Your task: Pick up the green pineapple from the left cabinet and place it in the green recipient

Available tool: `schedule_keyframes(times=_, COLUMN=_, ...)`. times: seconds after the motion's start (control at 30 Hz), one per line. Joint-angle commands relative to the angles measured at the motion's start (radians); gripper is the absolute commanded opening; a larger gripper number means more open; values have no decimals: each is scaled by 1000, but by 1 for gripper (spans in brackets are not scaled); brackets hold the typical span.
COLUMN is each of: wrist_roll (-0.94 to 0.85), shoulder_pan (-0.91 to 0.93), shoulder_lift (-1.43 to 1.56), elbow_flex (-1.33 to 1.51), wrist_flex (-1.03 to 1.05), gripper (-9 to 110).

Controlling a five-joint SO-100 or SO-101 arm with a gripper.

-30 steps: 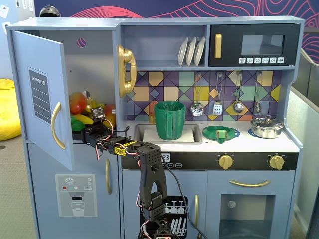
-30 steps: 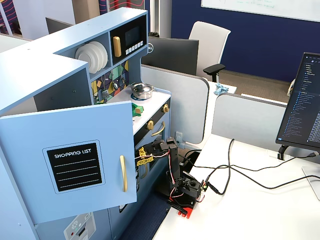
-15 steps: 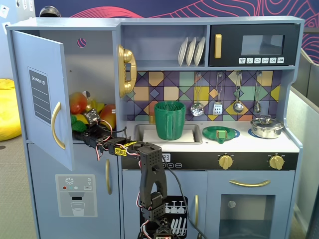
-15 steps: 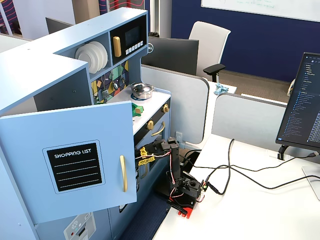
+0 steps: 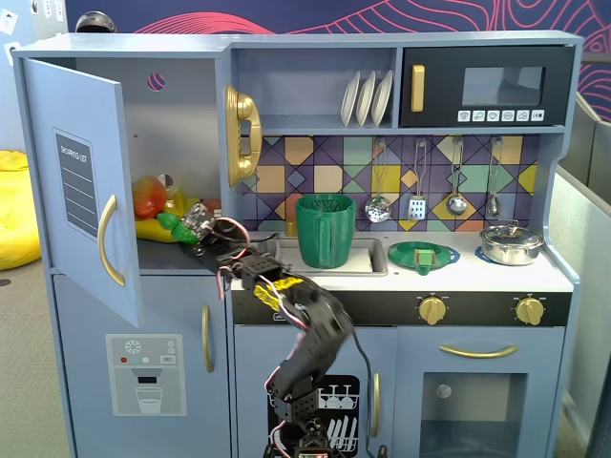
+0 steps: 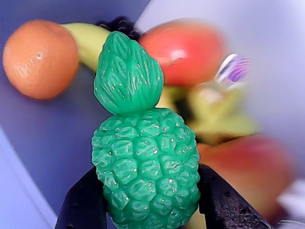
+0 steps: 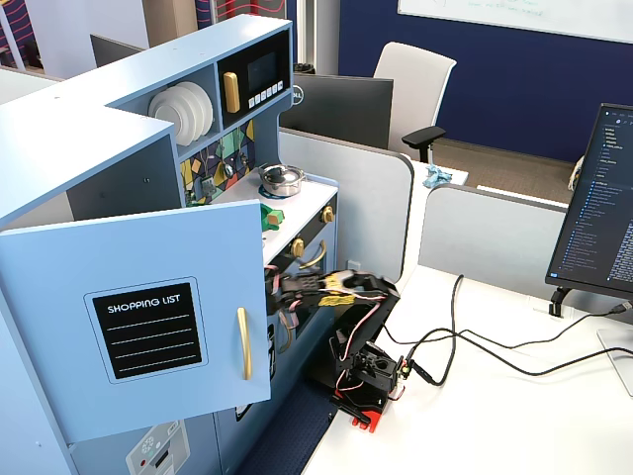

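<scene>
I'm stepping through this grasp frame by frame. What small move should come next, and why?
Probably draw the arm back out of the left cabinet. The pincer already grips the green pineapple on both sides, other toy fruit crowds close behind it, and the green recipient stands outside, in the sink.

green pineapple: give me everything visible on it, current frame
The green pineapple looks like glossy molded plastic: bumpy body, ribbed leafy tuft on top, pale specks. In the wrist view it stands upright, pinched between the black fingers of the claw at the lower body. The front fixed view puts it inside the left cabinet, before other toy fruit.
</scene>
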Motion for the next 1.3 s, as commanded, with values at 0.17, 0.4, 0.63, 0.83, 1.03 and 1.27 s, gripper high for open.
schedule_keyframes(times=0.17, wrist_roll=-120, shoulder_pan=-25, shoulder_lift=465, elbow_flex=48, wrist_flex=339, gripper=0)
schedule_keyframes(times=0.4, wrist_roll=5, shoulder_pan=198, shoulder_lift=606, elbow_flex=-97, wrist_flex=621, gripper=0)
schedule_keyframes(times=0.63, wrist_roll=402, shoulder_pan=580, shoulder_lift=535, elbow_flex=-333, wrist_flex=785, gripper=0)
schedule_keyframes(times=0.83, wrist_roll=663, shoulder_pan=723, shoulder_lift=423, elbow_flex=-399, wrist_flex=723, gripper=0)
schedule_keyframes(times=1.03, wrist_roll=710, shoulder_pan=804, shoulder_lift=184, elbow_flex=-486, wrist_flex=588, gripper=0)
schedule_keyframes(times=1.27, wrist_roll=653, shoulder_pan=782, shoulder_lift=-63, elbow_flex=-551, wrist_flex=407, gripper=0)
